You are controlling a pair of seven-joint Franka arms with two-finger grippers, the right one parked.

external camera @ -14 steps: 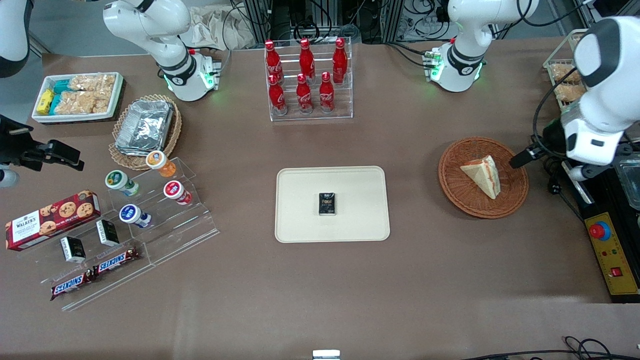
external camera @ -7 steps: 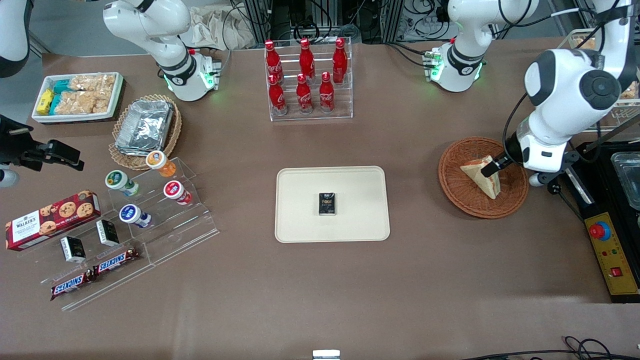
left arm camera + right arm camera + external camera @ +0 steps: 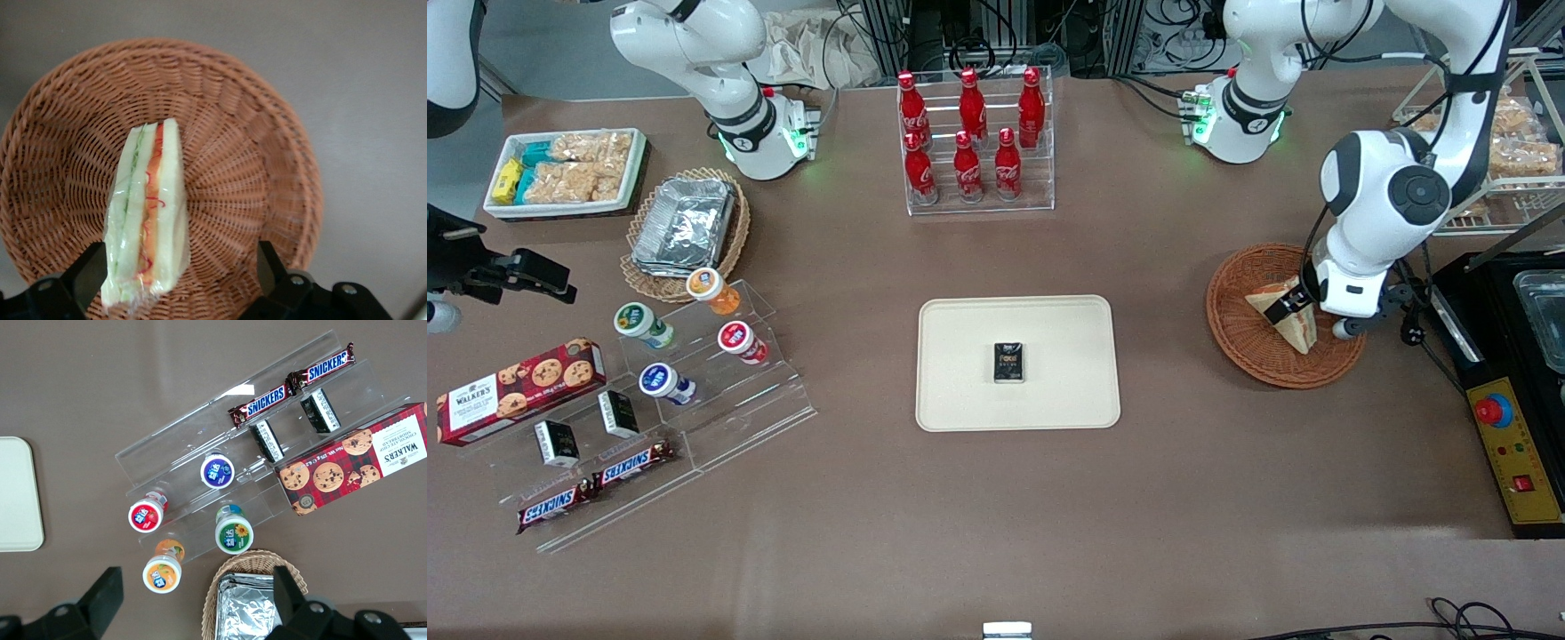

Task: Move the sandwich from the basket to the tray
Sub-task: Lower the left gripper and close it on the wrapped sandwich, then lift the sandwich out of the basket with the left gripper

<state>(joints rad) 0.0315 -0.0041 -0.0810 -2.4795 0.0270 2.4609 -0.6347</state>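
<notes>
The sandwich (image 3: 1302, 331), a white bread wedge with red and green filling, lies in the reddish-brown wicker basket (image 3: 1232, 331) toward the working arm's end of the table. My gripper (image 3: 1288, 307) hangs low over the basket, open, and points down at the sandwich. In the left wrist view the sandwich (image 3: 147, 213) stands on edge between the two black fingers (image 3: 87, 275), close to one and well apart from the other, with the basket (image 3: 267, 153) under it. Neither finger visibly presses the bread. The cream tray (image 3: 960, 356) lies at the table's middle.
A small black box (image 3: 1009, 363) sits on the tray. A clear rack of red bottles (image 3: 974, 142) stands farther from the camera than the tray. A yellow control box (image 3: 1513, 453) and a black appliance (image 3: 1494, 293) lie beside the basket at the table's end.
My arm has swung in from the table's end over the basket. The gripper has come down toward the sandwich but is still above it. The sandwich has not moved.
</notes>
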